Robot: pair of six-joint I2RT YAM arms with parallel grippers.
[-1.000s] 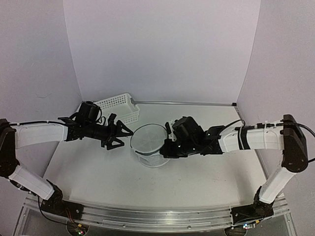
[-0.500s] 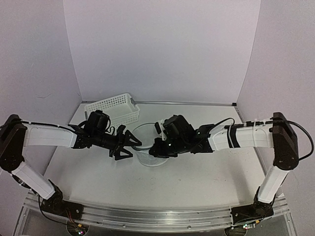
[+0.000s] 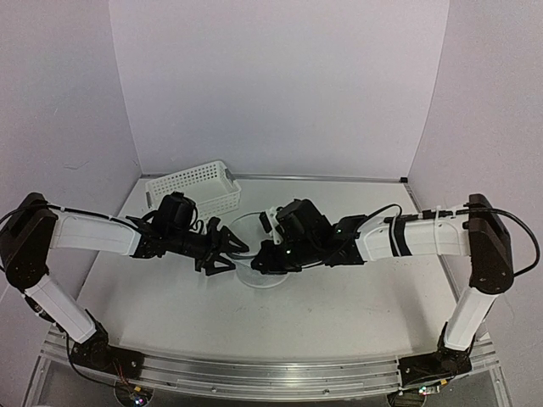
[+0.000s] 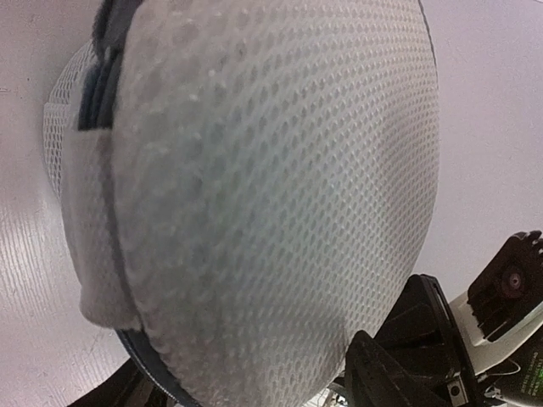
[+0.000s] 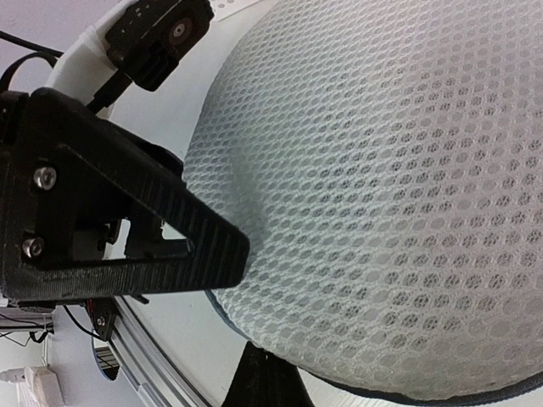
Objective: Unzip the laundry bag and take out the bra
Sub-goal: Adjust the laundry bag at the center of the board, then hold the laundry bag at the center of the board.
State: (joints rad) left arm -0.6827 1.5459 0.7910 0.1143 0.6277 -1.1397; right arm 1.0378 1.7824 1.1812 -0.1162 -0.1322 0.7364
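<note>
Bag handling, opening stage by my read: laundry bag (image 4: 280, 186) sits mid-table (image 3: 356, 297) between the two arms, close to the white basket (image 3: 193, 186) at back-left. L gripper (image 3: 227, 253) is at the bag's L side, jaws spread wide w/ nothing in them. Mesh fills its wrist view, so it's v. close or touching, can't say which. R gripper (image 5: 244, 307) is on the opposite side, jaws all but shut. The bag's edge is prob pinched between them, so I take it as holding the bag. Bra isn't made out in any view; prob inside the mesh, can't confirm. A dark seam band (image 4: 100, 76) runs down the bag's side in the L wrist view, likely the zip line, but no pull tab is identifiable. Step in hand, as I judge it, is to anchor the bag and get hold of the pull. To do it well, one gripper should clamp on the stiff rim, not loose mesh, since mesh prob stretches and a pouch this light may slide or tip. The other should take the tab w/ fingertips only and draw it along the zip's curve, not straight outward. Keep the anchor near the slider so the tape stays taut. Both grippers are crowded here, so go slow to avoid a knock. If the tab faces no cam, turn the bag first.
</note>
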